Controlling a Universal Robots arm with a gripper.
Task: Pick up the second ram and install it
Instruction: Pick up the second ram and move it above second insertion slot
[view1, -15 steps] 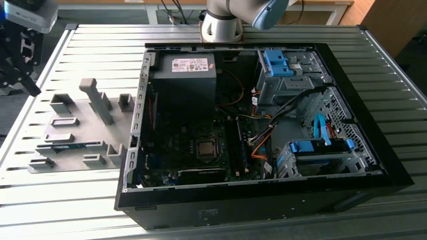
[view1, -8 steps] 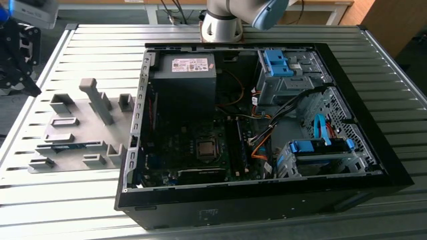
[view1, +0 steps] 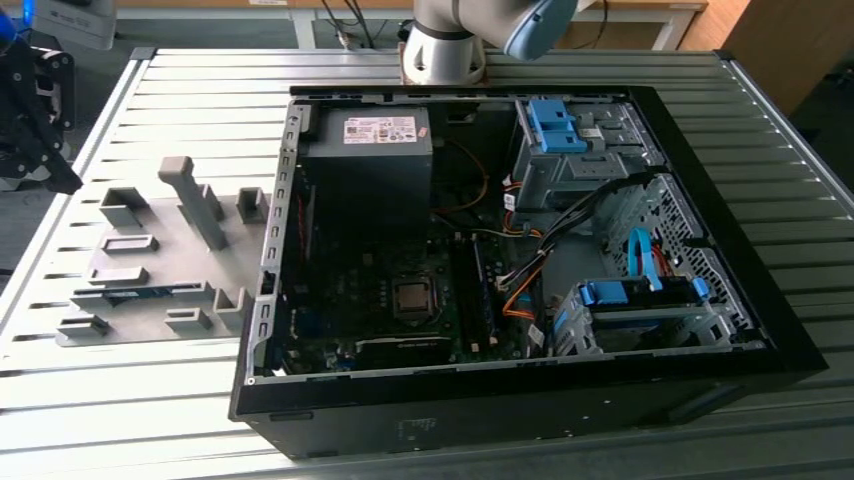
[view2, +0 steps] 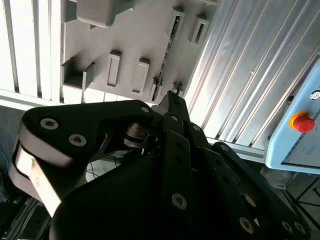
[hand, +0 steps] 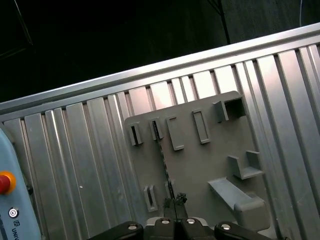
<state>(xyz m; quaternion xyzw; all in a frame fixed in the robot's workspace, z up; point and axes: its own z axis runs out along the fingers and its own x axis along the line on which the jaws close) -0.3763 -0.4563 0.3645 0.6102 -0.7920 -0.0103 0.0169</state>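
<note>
The second ram (view1: 134, 294) is a thin green stick standing on edge between grey blocks of the fixture plate (view1: 154, 250), on the exterior view's left beside the computer case. In both wrist views it runs as a narrow line across the plate (hand: 162, 160) (view2: 162, 62). My black gripper (view1: 60, 175) hangs above the table's edge, to the exterior view's left of the plate and apart from the ram. Its fingertips (view2: 171, 100) are pressed together with nothing between them, and they point toward the ram's near end (hand: 176, 202).
The open black computer case (view1: 747, 300) lies on the slatted metal table (view1: 200, 90), with a motherboard, a power supply (view1: 367, 150), cables and blue drive-bay clips (view1: 554, 125) inside. The arm's base (view1: 447, 50) stands behind it. A panel with a red button (view2: 301, 121) lies beyond the table edge.
</note>
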